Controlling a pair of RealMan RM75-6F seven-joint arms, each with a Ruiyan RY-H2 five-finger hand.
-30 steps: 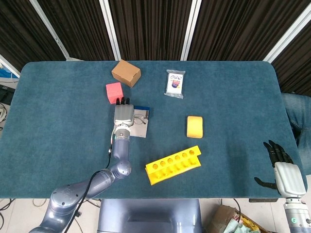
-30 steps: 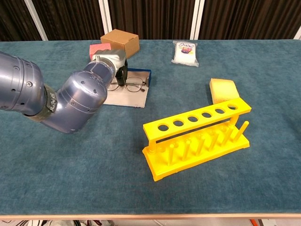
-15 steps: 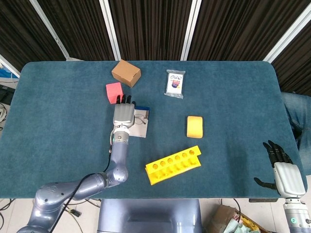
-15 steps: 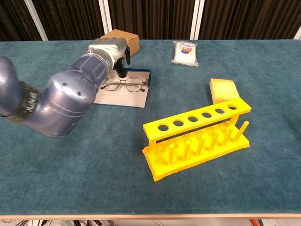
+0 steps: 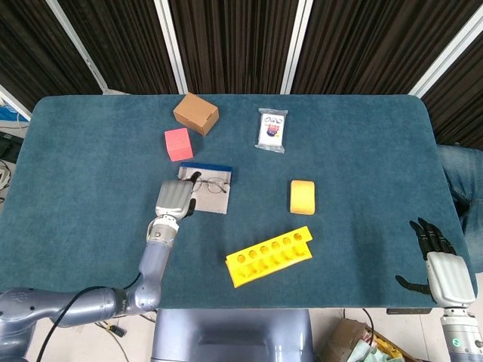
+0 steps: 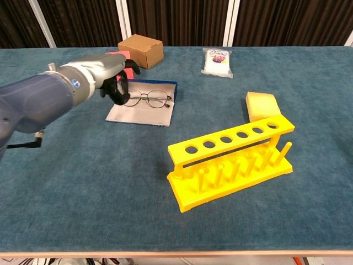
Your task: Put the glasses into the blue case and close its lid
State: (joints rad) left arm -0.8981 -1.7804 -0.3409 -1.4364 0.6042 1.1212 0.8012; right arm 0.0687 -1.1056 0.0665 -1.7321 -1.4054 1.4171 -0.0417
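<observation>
A table covered in dark teal cloth stands before a backdrop of black pleated curtains with pale diagonal struts. The blue case lies open near the middle-left of the table, its pale grey inner face up and its blue lid edge at the far side. The glasses rest on that inner face, lenses side by side, temples folded; in the chest view the glasses lie across the far half of the blue case. The left hand hangs over the near-left corner of the case, fingers loosely apart and curled downward, holding nothing; in the chest view the left hand sits just left of the glasses, dark fingertips pointing down close to the left lens, and contact cannot be confirmed. The right hand is at the near-right table edge, well apart from the case, fingers spread and empty. A brown cardboard box and a pink block stand beyond the case. A white packet lies toward the far centre. A yellow sponge sits right of the case, and a yellow test-tube rack stands nearer the front edge.
</observation>
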